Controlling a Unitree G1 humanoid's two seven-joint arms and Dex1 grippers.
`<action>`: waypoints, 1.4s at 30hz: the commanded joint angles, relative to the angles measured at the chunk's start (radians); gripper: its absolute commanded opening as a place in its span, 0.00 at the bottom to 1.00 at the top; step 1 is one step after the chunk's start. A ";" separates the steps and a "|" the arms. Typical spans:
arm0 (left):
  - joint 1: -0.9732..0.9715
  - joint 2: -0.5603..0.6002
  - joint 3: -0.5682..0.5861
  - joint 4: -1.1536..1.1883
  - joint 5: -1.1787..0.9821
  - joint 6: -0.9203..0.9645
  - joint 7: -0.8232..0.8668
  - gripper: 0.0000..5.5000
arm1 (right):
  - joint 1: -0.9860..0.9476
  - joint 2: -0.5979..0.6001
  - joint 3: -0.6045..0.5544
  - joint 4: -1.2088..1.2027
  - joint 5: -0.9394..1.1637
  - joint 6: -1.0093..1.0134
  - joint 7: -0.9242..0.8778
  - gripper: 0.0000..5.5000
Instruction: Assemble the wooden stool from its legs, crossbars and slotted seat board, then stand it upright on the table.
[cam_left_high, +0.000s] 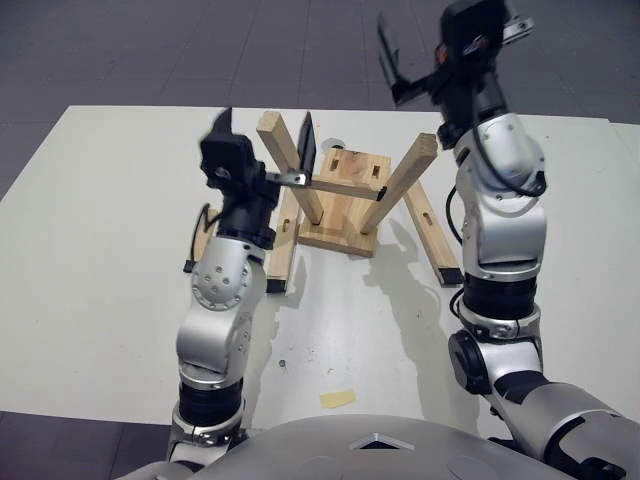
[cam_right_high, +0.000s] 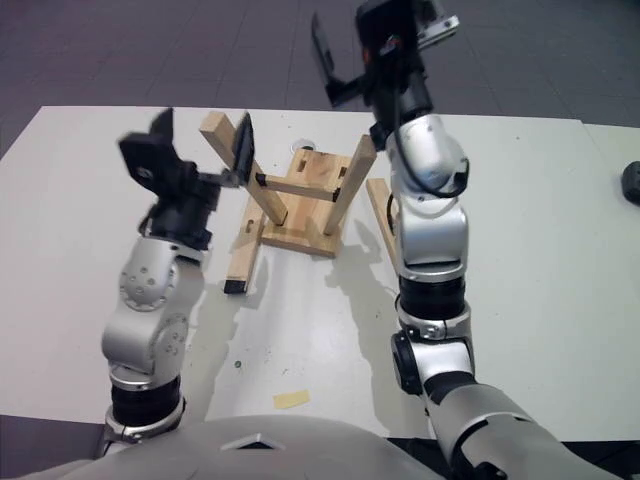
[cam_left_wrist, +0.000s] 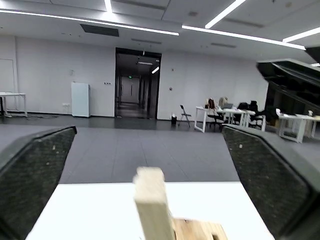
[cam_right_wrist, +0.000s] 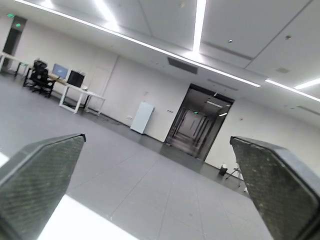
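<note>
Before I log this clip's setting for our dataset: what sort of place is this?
Likely a large open-plan office or lab hall: desks with chairs and monitors along the wall, long ceiling strip lights, and a white table carrying the part-built stool.

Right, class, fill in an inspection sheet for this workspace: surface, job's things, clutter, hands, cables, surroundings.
surface: white table.
job's things: seat board lying flat; two legs standing tilted on it, joined by a crossbar; loose legs lying on either side.
clutter: yellow scrap near the front edge.
hands: left hand open, by a standing leg's top; right hand open, raised, empty.
cables: black loop on the right forearm.
surroundings: grey-floored hall, doorway, desks far off.
</note>
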 joint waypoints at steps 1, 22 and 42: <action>-0.087 -0.001 0.193 -0.007 -0.076 0.081 0.055 0.98 | -0.005 0.007 -0.014 0.012 0.057 0.114 0.007 0.98; -0.206 0.032 0.199 0.255 -0.033 0.157 0.042 0.98 | -0.031 -0.050 -0.092 0.060 0.144 0.083 -0.068 0.98; -0.282 0.083 -0.006 0.626 -0.066 0.184 -0.199 0.98 | 0.055 -0.044 -0.066 0.000 0.200 0.128 -0.111 0.98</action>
